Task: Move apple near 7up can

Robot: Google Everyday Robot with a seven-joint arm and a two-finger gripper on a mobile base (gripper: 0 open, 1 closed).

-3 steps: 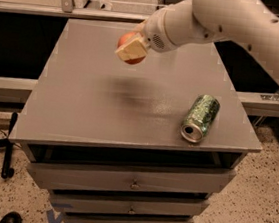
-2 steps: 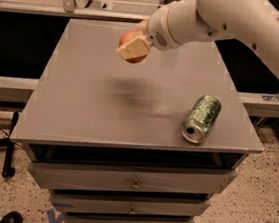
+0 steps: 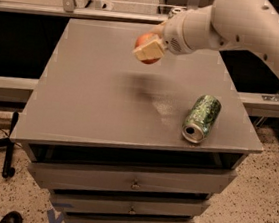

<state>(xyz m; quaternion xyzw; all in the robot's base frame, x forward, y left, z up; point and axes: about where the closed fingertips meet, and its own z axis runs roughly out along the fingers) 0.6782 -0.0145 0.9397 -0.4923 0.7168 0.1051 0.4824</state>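
My gripper (image 3: 149, 48) is shut on the apple (image 3: 146, 40), a red-orange fruit held in the air above the far middle of the grey table (image 3: 95, 103). Its shadow falls on the tabletop below. The white arm reaches in from the upper right. A small pale silvery rim (image 3: 176, 10) peeks out just behind the arm at the table's far edge; it may be the top of the 7up can, the rest of which is hidden by the arm.
A dark green mottled can (image 3: 202, 118) lies on its side near the table's front right corner, open end facing forward. Drawers (image 3: 134, 183) sit under the tabletop. A railing and dark gaps border the table at the left, right and back.
My gripper has carried the apple a little to the right, at about the same height. The green can has not moved.
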